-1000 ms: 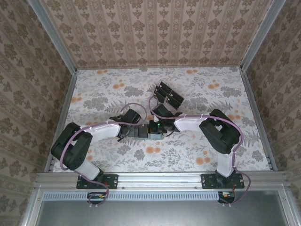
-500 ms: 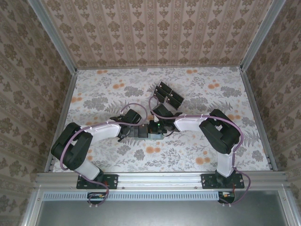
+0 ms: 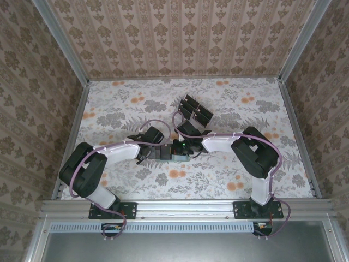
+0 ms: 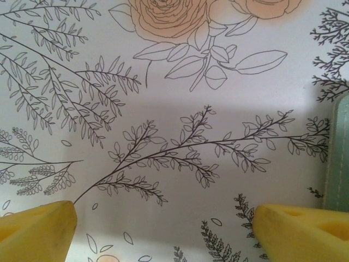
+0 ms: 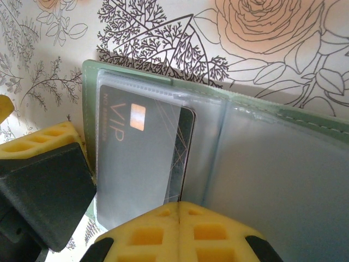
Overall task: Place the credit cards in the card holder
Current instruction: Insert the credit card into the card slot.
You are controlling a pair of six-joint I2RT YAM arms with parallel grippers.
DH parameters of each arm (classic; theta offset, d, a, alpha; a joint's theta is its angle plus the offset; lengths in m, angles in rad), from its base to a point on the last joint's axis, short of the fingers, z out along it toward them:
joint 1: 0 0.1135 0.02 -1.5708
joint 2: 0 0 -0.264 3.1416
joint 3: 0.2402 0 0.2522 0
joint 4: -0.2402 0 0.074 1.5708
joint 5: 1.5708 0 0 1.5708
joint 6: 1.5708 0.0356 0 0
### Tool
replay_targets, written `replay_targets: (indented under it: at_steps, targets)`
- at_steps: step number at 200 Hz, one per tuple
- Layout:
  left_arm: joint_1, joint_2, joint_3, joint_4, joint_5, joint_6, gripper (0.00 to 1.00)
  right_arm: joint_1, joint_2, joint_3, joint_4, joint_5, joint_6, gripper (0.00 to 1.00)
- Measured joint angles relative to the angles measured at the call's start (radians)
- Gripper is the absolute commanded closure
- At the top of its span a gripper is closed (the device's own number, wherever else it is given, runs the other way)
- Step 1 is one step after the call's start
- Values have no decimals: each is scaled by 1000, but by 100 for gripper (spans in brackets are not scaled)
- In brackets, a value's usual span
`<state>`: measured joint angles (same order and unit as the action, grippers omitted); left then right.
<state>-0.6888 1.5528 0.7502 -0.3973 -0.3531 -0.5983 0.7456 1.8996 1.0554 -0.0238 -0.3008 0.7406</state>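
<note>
The card holder [image 5: 262, 164] lies open on the floral table, a sage-green wallet with clear sleeves; its edge [image 4: 339, 158] shows at the right of the left wrist view. A black credit card [image 5: 136, 158] marked VIP sits mostly inside the left sleeve, its right strip still outside. My right gripper [image 5: 180, 206] is shut, its tips against the card's lower right edge, the card lying flat and not between the fingers. My left gripper [image 4: 166, 234] is open over bare table. One of its fingers [image 5: 46, 180] rests at the wallet's left edge. Both grippers meet at mid-table [image 3: 173, 152].
More black cards stand in a clear tray [image 3: 194, 111] just behind the grippers, toward the back of the table. Metal rails [image 3: 76, 125] and patterned walls enclose the table on three sides. Purple cables loop over both arms.
</note>
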Motion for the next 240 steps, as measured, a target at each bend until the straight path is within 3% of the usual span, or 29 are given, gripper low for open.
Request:
replay_targets:
  at_steps: [132, 240]
  targets:
    - [18, -83, 70, -66, 8, 0, 0, 3, 0, -3, 21, -23, 7, 100]
    - [70, -164, 232, -150, 25, -53, 0, 3, -73, -3, -13, -41, 5, 83]
